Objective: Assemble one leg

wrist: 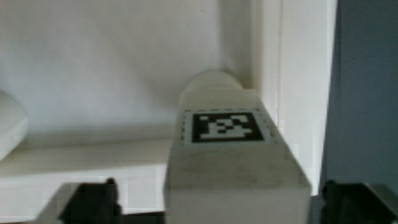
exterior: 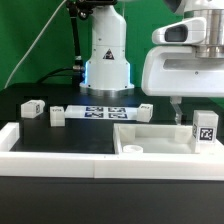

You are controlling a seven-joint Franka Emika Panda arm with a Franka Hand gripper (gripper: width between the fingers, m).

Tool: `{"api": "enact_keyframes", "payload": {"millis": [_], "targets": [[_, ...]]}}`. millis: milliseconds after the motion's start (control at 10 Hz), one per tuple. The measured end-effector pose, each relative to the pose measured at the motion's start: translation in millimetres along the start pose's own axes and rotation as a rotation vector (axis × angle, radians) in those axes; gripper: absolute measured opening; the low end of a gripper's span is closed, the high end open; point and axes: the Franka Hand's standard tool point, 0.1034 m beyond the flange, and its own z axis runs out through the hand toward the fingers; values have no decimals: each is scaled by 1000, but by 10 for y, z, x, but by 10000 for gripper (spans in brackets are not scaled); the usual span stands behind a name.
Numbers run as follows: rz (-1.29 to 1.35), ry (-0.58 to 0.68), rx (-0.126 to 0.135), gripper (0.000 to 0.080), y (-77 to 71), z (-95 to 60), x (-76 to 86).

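Observation:
A leg [exterior: 206, 128], a short white block with a black-and-white tag, stands upright at the right corner of the large white panel [exterior: 150, 133], just below my gripper [exterior: 190, 114]. In the wrist view the leg [wrist: 228, 140] runs up between my two dark fingertips [wrist: 93, 200], tag facing the camera. My gripper [wrist: 222, 203] is open. Its jaws stand on either side of the leg with a small gap on each side. The panel floor and its raised rim [wrist: 294, 90] lie behind the leg.
Three more legs lie on the black table: two at the exterior view's left [exterior: 32, 108] [exterior: 57, 116] and one behind the panel [exterior: 146, 110]. The marker board [exterior: 100, 111] lies before the arm's base [exterior: 107, 60]. A white L-shaped wall [exterior: 60, 150] runs along the front.

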Motion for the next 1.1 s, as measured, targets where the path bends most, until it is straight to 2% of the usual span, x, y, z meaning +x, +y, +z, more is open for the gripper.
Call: {"api": "enact_keyframes", "payload": {"millis": [100, 200, 300, 700, 1100], "targets": [[19, 0, 0, 390, 1, 2, -1], [19, 0, 0, 390, 2, 3, -1], [83, -1, 3, 291, -2, 5, -3], [497, 1, 3, 291, 18, 7, 1], [853, 16, 17, 291, 41, 7, -22]]}}
